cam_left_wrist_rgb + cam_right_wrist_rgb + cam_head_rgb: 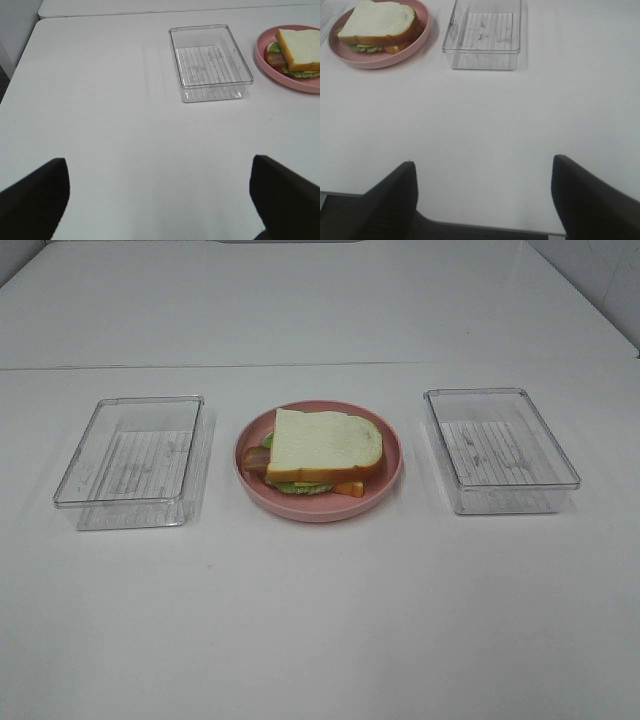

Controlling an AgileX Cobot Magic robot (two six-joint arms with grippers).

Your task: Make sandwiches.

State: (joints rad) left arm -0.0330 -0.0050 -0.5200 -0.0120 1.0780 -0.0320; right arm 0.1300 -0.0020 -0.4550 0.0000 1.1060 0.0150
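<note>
One stacked sandwich [322,452] lies on a pink plate [392,473] in the middle of the table: white bread with orange-brown crust on top, green lettuce, reddish-brown bacon and yellow cheese poking out underneath. The sandwich [299,51] also shows in the left wrist view, and the sandwich [379,26] in the right wrist view. Neither arm appears in the high view. My left gripper [159,197] hangs open over bare table, well short of the plate. My right gripper [482,197] is open too, near the table's front edge, holding nothing.
An empty clear plastic box [132,460] stands left of the plate and another empty clear box [500,448] stands right of it. A seam between two tabletops [150,366] runs across behind them.
</note>
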